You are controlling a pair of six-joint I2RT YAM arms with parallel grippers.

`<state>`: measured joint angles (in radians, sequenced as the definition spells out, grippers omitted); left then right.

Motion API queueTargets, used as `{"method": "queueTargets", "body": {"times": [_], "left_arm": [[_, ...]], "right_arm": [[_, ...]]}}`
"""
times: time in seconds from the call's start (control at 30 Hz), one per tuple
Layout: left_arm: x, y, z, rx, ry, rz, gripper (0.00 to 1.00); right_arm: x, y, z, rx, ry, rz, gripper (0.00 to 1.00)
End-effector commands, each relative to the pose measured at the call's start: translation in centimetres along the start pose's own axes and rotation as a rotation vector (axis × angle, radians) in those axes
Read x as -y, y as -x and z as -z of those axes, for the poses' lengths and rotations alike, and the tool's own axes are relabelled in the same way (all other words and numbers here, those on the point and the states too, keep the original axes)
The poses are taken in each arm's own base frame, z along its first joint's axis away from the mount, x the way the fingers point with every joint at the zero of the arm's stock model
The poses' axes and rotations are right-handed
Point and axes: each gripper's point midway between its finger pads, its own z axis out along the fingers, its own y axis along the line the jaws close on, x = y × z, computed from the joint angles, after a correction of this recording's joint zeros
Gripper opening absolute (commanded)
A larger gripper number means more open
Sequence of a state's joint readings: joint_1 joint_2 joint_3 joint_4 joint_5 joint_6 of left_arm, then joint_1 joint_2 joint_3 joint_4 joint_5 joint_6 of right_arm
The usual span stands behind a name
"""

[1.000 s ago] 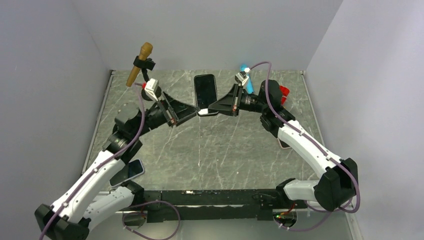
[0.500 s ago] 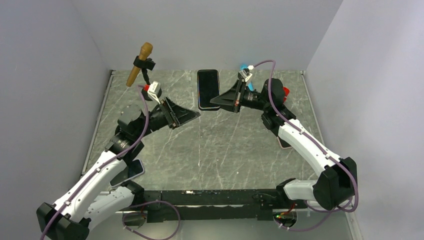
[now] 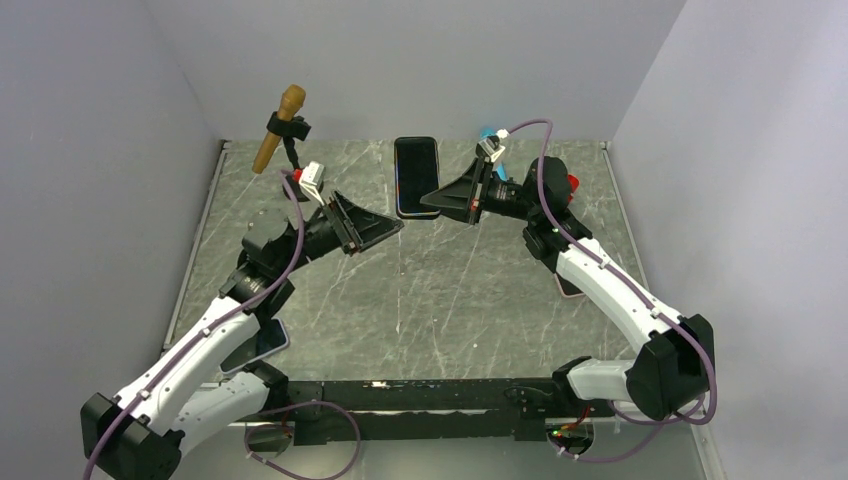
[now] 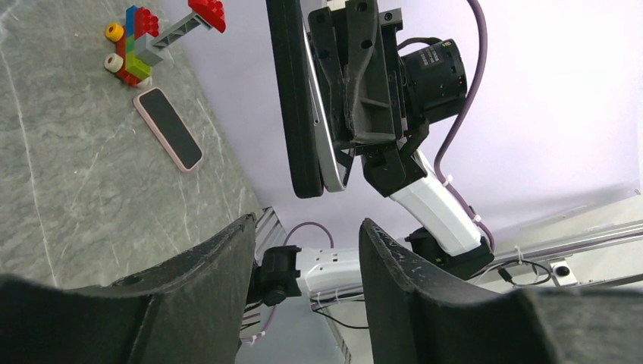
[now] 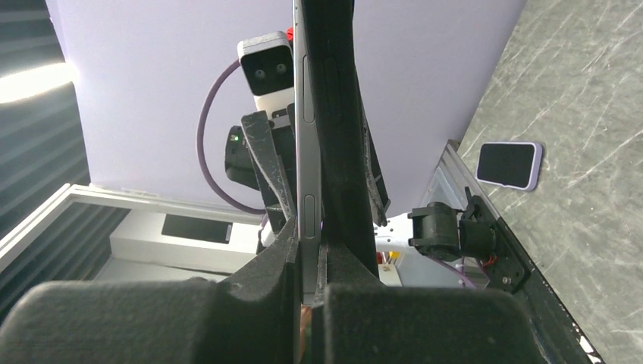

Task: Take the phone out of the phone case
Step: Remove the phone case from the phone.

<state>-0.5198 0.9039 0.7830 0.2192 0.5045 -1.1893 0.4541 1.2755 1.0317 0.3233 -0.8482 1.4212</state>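
Observation:
The phone (image 3: 416, 176), dark-screened and in a black case (image 4: 297, 98), is held off the table by its lower end in my right gripper (image 3: 433, 205), which is shut on it. In the right wrist view the phone's grey edge (image 5: 307, 152) stands upright between the pads of the right gripper (image 5: 322, 243), and the black case outside them. In the left wrist view the phone's silver edge (image 4: 331, 155) stands slightly off the case at its lower end. My left gripper (image 3: 388, 228) is open and empty, a short way left of and below the phone; it also shows in the left wrist view (image 4: 307, 227).
A brown microphone on a black stand (image 3: 281, 125) is at the back left. A red and multicoloured brick toy (image 4: 140, 42) and a pink-cased phone (image 4: 168, 129) lie at the right. A lilac-cased phone (image 3: 255, 345) lies near the left arm's base.
My left gripper has closed partway. My right gripper has raised the phone and carried it slightly towards the back.

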Motion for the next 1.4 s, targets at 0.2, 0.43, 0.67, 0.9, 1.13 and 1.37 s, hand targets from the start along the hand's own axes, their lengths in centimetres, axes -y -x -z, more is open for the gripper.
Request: {"method": "queueTargets", "body": {"times": [0.2,0.43,0.67,0.9,1.13,1.37], "left_arm": [[1.6,0.9,-0.4,0.026,-0.079,-0.007,0.5],[1.3,0.9,-0.6,0.023,-0.077,-0.005,0.38],[1.1,1.2,-1.0,0.031,-0.073,0.009,0.39],[1.7,2.4,-2.0,0.041,-0.09,0.009,0.4],[1.7,4.1,-2.9,0.077,-0.119,0.031,0.32],[0.7,4.6,-4.1,0.052,-0.053,0.006,0.0]], "right_arm": [[-5.2,-1.3,1.0,-0.009,0.13,0.127,0.0],[-5.5,-1.7,0.9,-0.008,0.144,0.117,0.0],[-5.4,-2.2,0.7,-0.02,0.144,0.113,0.0],[-5.1,-2.5,0.2,-0.031,0.142,0.102,0.0],[-4.9,-2.8,-0.1,-0.045,0.142,0.098,0.0],[-3.2,-3.2,-0.1,-0.055,0.095,0.088,0.0]]}}
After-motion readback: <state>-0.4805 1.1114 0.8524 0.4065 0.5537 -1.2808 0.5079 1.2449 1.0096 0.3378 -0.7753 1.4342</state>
